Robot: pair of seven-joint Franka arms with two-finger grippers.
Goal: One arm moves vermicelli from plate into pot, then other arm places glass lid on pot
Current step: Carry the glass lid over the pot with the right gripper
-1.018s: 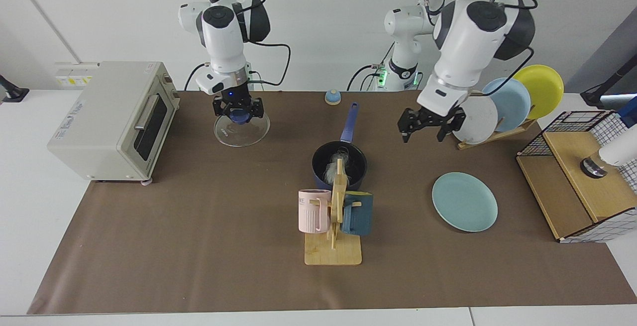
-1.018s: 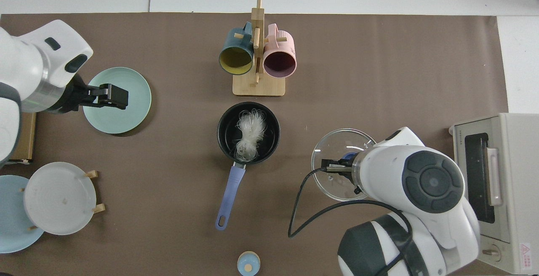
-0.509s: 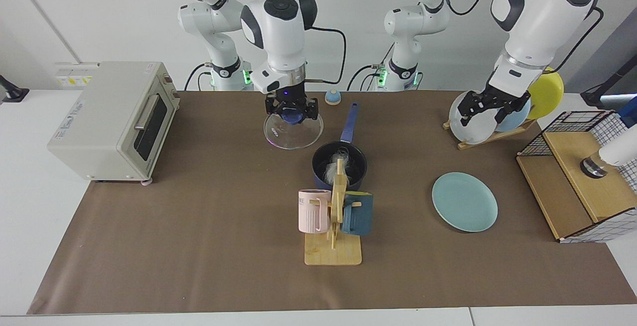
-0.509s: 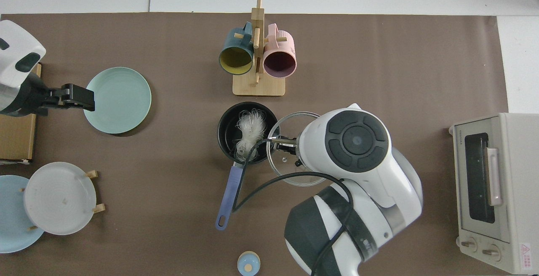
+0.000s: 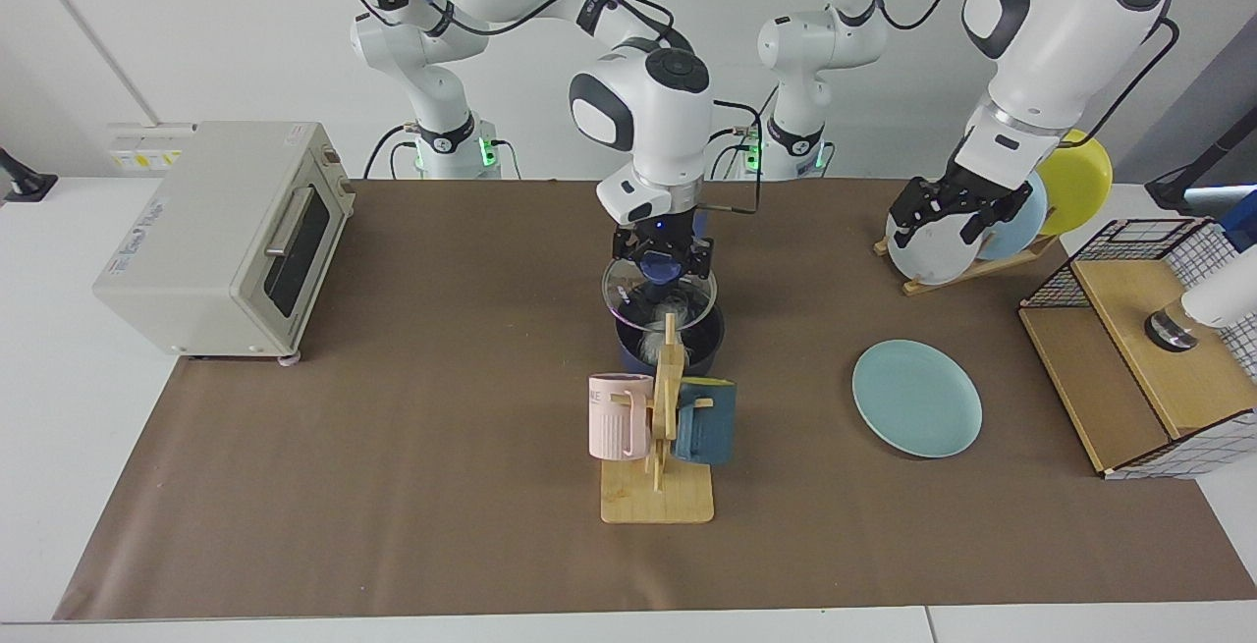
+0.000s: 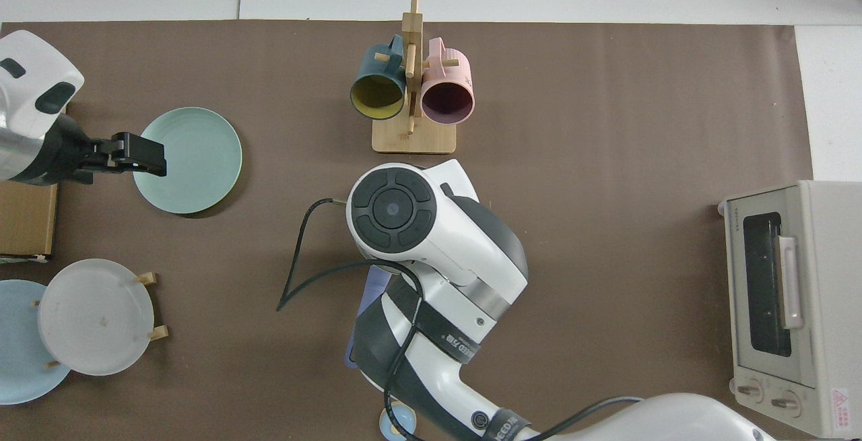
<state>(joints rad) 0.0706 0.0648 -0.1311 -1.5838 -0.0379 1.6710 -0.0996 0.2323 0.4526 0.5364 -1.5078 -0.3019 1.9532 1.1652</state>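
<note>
The right gripper (image 5: 662,265) pinches the dark blue knob of the glass lid (image 5: 656,292), its black fingers pressed onto the knob from both sides. The lid is a clear round dome with a thin metal rim, held level directly above the pot (image 5: 671,341); whether its rim touches the pot cannot be told. The pot is a small dark navy saucepan, and through the glass a wispy tuft of white vermicelli (image 5: 650,331) shows inside its black interior. In the top view the right arm's white, rounded wrist covers pot and lid alike, leaving only a strip of the pot's blue handle (image 6: 369,293) in sight.

Just in front of the pot stands a pale wooden mug rack (image 5: 660,456) with a ribbed pink mug (image 5: 619,415) and a teal mug (image 5: 705,421) hung on its pegs.

The left gripper (image 5: 951,214) hangs raised in front of the upright racked plates (image 5: 992,216), fingers spread apart and holding nothing; this arm waits. The plate (image 5: 916,398), round, flat, smooth and light teal, lies bare on the brown table covering (image 5: 393,447), well apart from the pot. A boxy cream toaster oven (image 5: 221,236) sits at the far side.
</note>
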